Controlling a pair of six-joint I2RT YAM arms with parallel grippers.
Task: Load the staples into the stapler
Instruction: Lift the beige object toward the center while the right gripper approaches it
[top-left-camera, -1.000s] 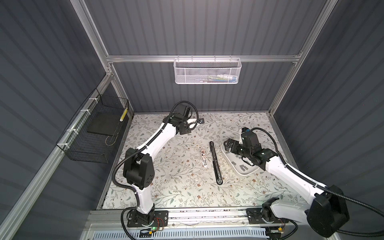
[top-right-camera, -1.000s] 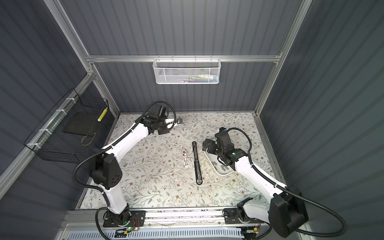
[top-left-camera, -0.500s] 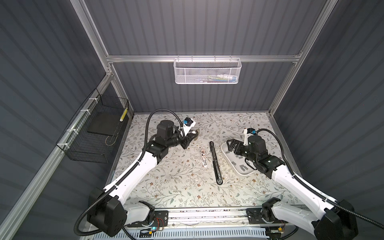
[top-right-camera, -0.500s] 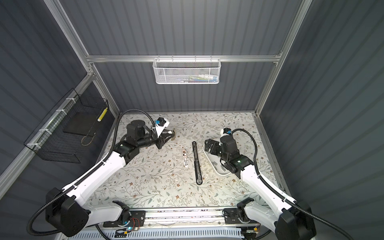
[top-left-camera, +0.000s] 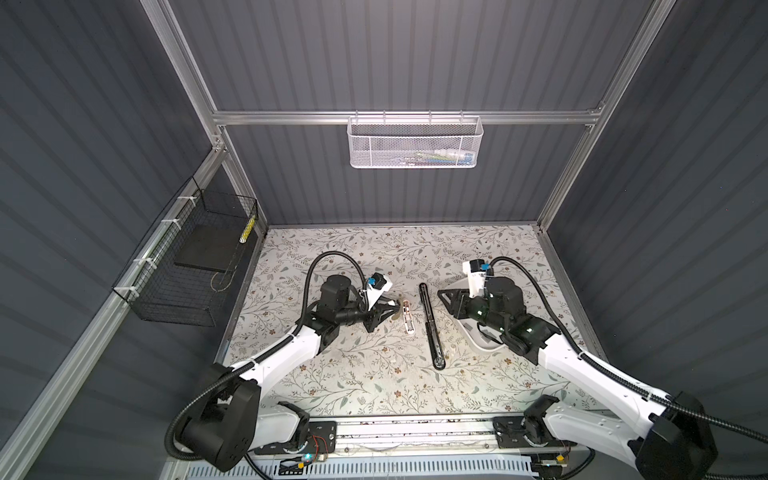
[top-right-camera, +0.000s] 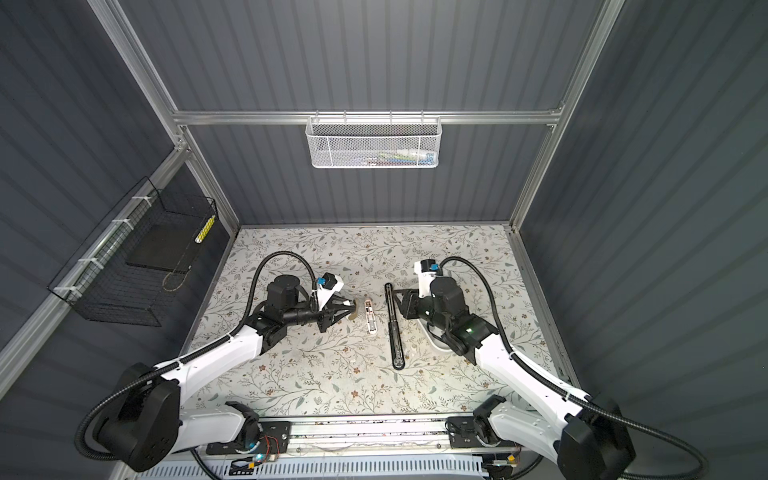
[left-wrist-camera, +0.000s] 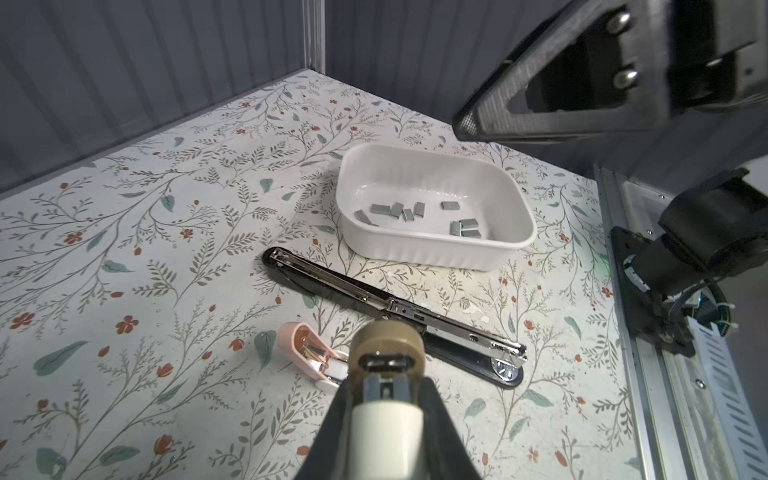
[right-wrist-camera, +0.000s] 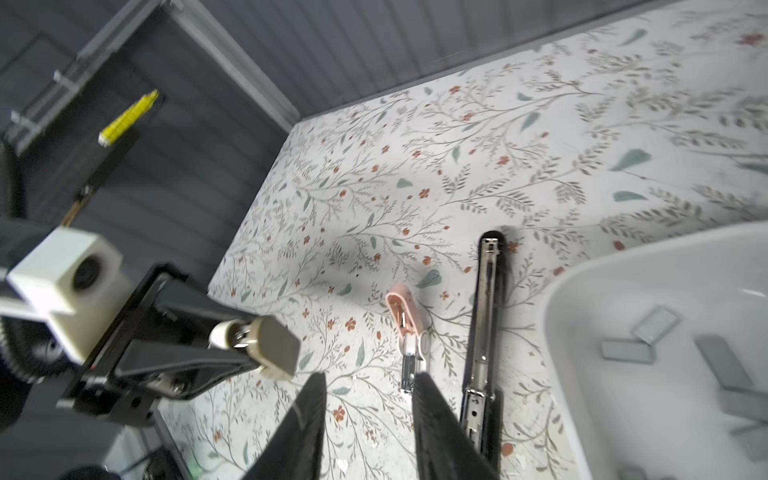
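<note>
Stapler (left-wrist-camera: 361, 291) laid open, staples (left-wrist-camera: 380, 209) unpicked in the tray (left-wrist-camera: 432, 254); right pincer (right-wrist-camera: 368, 399) closing, left pincer (left-wrist-camera: 388, 361) pressed together; a strip is probably to be lifted next

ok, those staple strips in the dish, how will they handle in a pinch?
Probably light and stiff: the staples are small flat grey strips. Likely slippery and hard to get under, lying flat on the smooth dish floor. Some lie bunched together, so a pinch may drag neighbours along.
</note>
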